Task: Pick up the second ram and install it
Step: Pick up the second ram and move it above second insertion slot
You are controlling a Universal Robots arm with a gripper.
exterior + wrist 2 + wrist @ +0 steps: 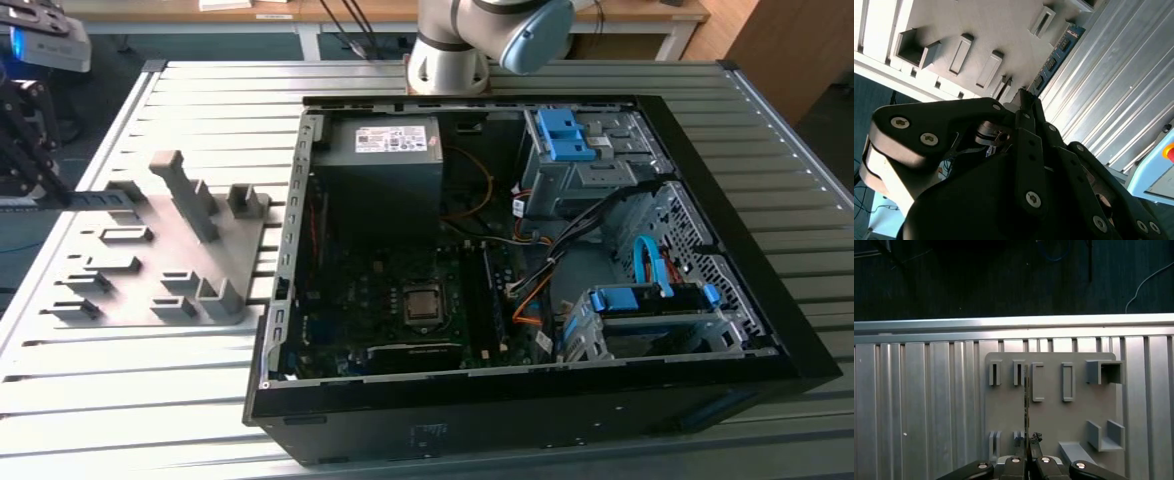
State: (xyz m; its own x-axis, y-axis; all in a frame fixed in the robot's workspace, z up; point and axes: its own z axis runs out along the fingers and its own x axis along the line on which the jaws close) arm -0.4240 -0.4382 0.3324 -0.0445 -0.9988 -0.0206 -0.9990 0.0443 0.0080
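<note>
The second ram [1054,56] is a thin dark green-blue board with dark chips. My gripper [1026,102] is shut on one end of it. In the first wrist view the ram [1026,400] shows edge-on, running out from the gripper [1029,452] over the grey slotted holder [1054,425]. In the exterior view the gripper [38,190] is at the far left, and the ram [104,199] reaches level toward the holder [147,275]. I cannot tell whether the stick touches the holder.
An open black computer case [287,300] lies on the ribbed metal table [120,400], to the exterior view's right of the holder. Inside it are the motherboard [387,290], long black memory slots [494,300], cables and blue drive brackets [567,135]. The arm's base [447,55] stands behind the case.
</note>
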